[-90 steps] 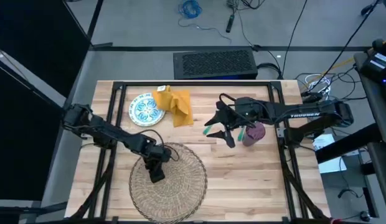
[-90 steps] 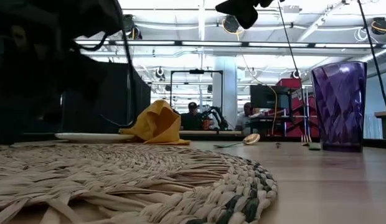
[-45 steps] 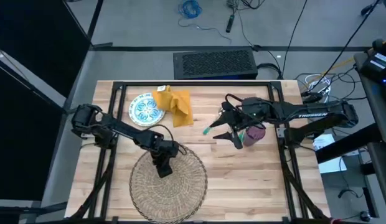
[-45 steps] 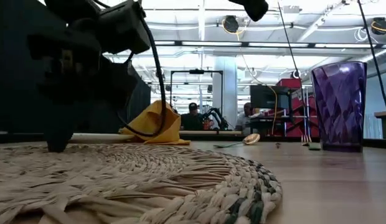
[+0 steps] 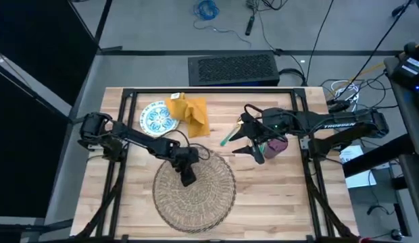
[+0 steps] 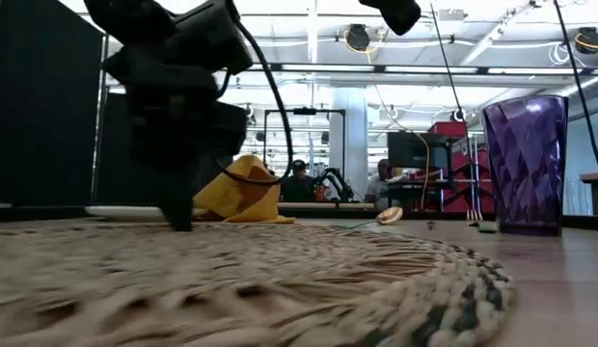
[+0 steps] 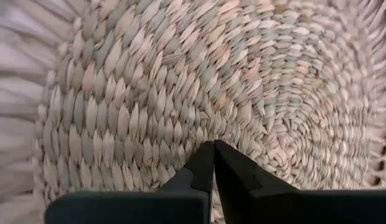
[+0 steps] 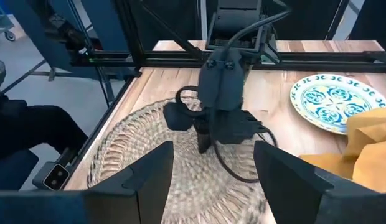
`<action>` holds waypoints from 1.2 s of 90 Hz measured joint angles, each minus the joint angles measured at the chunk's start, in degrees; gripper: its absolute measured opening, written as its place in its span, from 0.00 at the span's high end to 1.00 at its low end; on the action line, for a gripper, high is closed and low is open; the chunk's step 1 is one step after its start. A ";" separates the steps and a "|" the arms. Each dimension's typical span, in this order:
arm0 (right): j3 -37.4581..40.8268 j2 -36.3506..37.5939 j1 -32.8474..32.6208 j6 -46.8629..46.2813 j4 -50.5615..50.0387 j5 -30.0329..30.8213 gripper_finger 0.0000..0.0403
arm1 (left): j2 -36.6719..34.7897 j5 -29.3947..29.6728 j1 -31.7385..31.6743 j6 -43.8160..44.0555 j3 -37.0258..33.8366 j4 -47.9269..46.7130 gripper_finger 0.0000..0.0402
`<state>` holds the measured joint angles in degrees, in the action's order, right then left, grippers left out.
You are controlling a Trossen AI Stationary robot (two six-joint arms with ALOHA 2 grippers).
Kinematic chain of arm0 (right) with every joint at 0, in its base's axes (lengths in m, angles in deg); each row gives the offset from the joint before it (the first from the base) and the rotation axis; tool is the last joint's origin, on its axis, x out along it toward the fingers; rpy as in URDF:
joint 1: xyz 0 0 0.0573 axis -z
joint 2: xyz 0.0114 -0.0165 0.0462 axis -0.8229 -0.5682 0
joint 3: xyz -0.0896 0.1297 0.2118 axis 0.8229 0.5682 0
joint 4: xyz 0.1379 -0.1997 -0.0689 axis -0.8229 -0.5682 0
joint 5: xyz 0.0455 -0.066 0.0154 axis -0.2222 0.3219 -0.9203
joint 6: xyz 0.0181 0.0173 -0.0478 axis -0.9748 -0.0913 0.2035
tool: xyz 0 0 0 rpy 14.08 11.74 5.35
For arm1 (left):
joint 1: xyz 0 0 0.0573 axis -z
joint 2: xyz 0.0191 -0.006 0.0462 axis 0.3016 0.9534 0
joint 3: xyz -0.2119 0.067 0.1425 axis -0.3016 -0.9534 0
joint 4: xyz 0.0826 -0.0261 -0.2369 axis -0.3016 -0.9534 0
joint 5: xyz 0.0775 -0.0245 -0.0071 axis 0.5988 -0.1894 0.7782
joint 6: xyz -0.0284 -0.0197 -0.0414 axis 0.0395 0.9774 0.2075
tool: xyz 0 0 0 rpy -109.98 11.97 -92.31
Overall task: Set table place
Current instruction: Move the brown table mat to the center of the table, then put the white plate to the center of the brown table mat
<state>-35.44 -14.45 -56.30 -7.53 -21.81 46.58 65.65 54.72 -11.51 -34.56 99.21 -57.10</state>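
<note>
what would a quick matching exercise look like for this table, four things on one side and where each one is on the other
Things
1. plate
2. napkin
3. cup
4. mat

Places
A. under the left claw, whose fingers are pressed shut on its weave
B. by the right claw, on the right half of the table
C. far left of the table's back part, flat on the wood
D. crumpled right beside the plate, on its right in the high view

Pairs: 1-C, 2-D, 3-B, 4-A
</note>
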 joint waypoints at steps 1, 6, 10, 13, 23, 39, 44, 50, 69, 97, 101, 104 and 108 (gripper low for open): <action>0.00 0.00 0.00 -0.06 0.01 0.00 0.48 | 0.24 -0.04 -0.08 -0.03 0.01 0.43 1.00; 0.00 0.00 0.00 -0.36 0.02 0.01 0.48 | 1.30 -0.56 -0.40 -0.16 0.16 2.22 1.00; 0.00 0.00 0.00 -0.61 0.02 0.01 0.48 | 2.63 -1.12 -0.51 -0.94 0.23 3.74 1.00; 0.00 0.00 0.00 -0.69 -0.02 0.01 0.48 | 3.73 -1.78 -0.56 -1.16 0.44 4.97 1.00; 0.00 0.12 -0.08 -0.71 -0.15 0.01 0.48 | 7.48 -3.28 -0.70 -2.46 2.70 7.94 1.00; 0.00 0.15 -0.97 -0.71 -0.26 0.04 0.48 | 12.23 -3.85 -1.39 -7.28 9.40 7.99 1.00; 0.00 0.17 -1.27 -0.71 -0.53 0.04 0.48 | 13.15 -3.82 -1.94 -8.98 11.57 7.67 1.00; 0.00 0.16 -1.52 -0.72 -1.00 0.01 0.48 | 14.18 -3.44 -2.79 -10.69 13.77 7.12 1.00; 0.00 0.15 -1.44 -0.75 -3.65 0.42 0.48 | 13.70 -2.33 -4.63 -14.52 16.65 4.13 1.00; 0.01 0.15 -1.35 0.67 -3.78 3.41 0.48 | 6.33 -2.98 -4.37 -19.51 16.77 3.28 0.97; 0.00 0.15 -1.23 0.67 -3.78 3.57 0.48 | 5.00 -2.94 -4.38 -20.80 16.76 2.33 0.95; 0.00 0.15 -1.10 0.69 -3.80 3.57 0.48 | 4.06 -2.53 -4.55 -21.78 16.79 1.25 0.93; 0.00 0.15 -0.99 0.69 -3.81 3.58 0.48 | 2.54 -0.15 -4.91 -22.58 16.80 -1.72 0.91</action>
<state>-35.44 -14.29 -57.29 -6.84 -25.62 50.16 68.19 54.58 -16.42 -57.13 116.01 -58.82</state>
